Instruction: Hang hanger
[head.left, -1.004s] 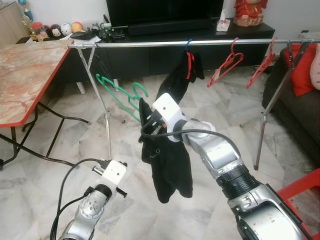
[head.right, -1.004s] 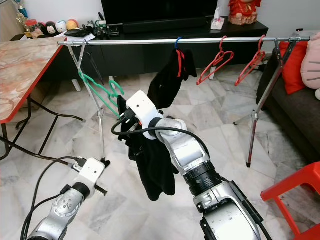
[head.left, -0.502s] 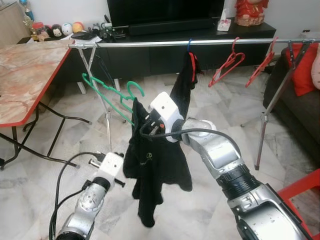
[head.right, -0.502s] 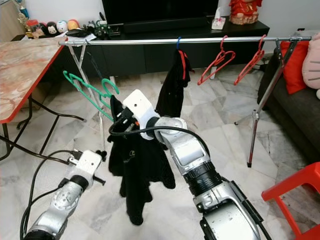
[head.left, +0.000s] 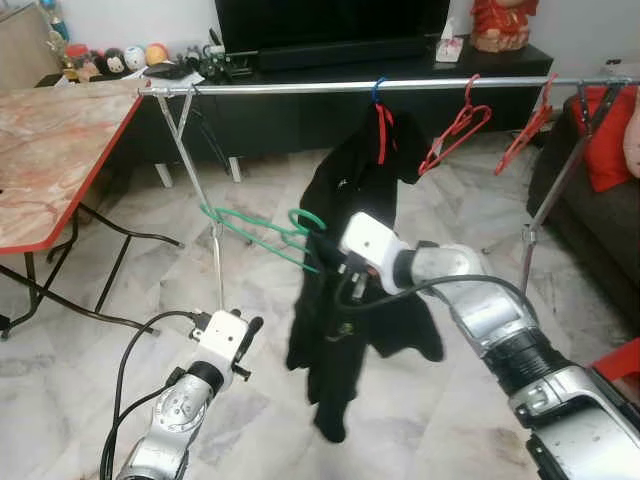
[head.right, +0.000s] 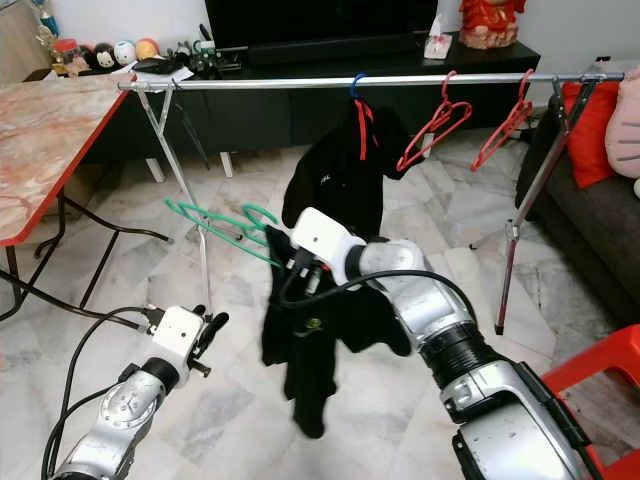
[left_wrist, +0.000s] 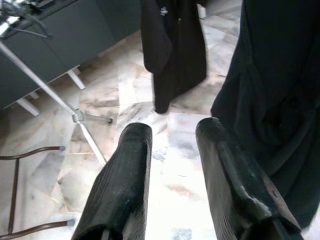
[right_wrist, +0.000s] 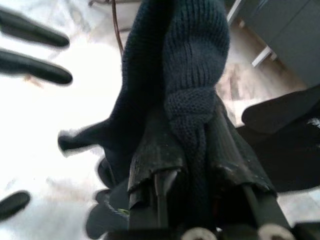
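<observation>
The right gripper (right_wrist: 192, 150) clenches a black knitted garment (head.left: 345, 330) on a green plastic hanger (head.left: 265, 232), held in mid-air below the long silver clothes rail (head.left: 330, 88); the left gripper (left_wrist: 172, 160), fingers parted and empty, hangs low over the marble-tiled floor (head.left: 150, 270); another black garment (head.left: 360, 165) hangs on the rail.
</observation>
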